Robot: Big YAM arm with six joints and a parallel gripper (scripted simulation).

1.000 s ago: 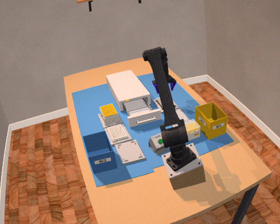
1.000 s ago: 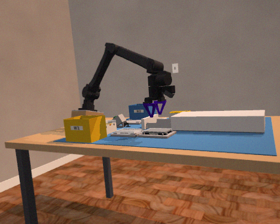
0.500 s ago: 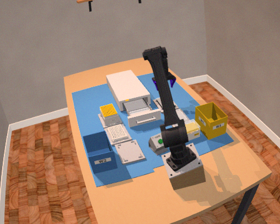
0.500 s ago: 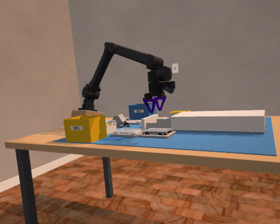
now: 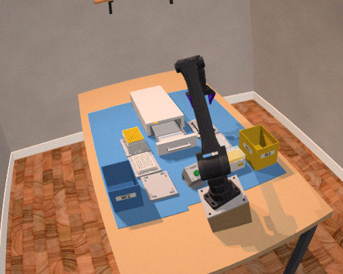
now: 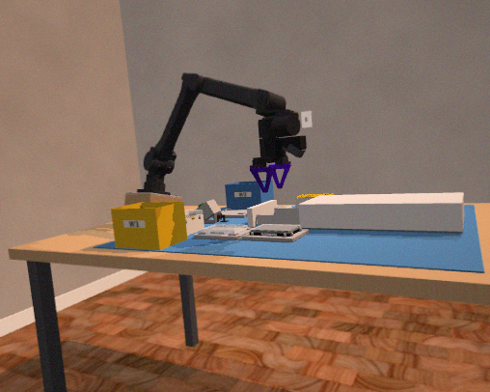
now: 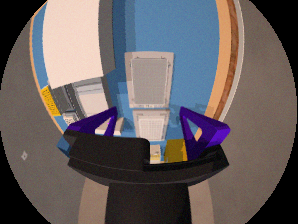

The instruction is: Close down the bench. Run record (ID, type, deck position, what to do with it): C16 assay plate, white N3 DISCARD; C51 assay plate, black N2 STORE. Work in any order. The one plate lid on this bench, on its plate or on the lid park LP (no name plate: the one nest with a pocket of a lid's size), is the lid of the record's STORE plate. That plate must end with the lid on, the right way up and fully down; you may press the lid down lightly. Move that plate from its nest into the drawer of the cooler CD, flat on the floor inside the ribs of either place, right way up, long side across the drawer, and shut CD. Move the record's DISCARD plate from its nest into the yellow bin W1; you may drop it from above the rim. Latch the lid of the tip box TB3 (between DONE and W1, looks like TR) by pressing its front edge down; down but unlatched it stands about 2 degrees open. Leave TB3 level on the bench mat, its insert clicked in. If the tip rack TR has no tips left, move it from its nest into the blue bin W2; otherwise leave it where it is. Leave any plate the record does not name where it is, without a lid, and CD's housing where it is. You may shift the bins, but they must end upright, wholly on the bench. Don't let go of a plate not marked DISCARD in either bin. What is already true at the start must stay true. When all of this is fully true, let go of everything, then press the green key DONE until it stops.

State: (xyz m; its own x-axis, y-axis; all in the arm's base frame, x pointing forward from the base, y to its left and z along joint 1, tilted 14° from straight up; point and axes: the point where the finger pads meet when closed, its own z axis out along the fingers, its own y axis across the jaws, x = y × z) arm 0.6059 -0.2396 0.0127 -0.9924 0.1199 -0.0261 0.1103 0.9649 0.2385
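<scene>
My gripper is open and empty. It hangs well above the mat to the right of the cooler CD; it also shows in the side view and in the wrist view. Below it a dark plate under a greyish lid sits in its nest, partly hidden by the arm. A white plate sits in the nest beside it. CD's drawer stands open. The yellow bin W1 stands at the right, with the tip box TB3 beside it.
The tip rack TR, with yellow tips, stands left of the drawer. In front of it are another white plate and an empty nest. The blue bin W2 is front left. The green key DONE is by the arm's base.
</scene>
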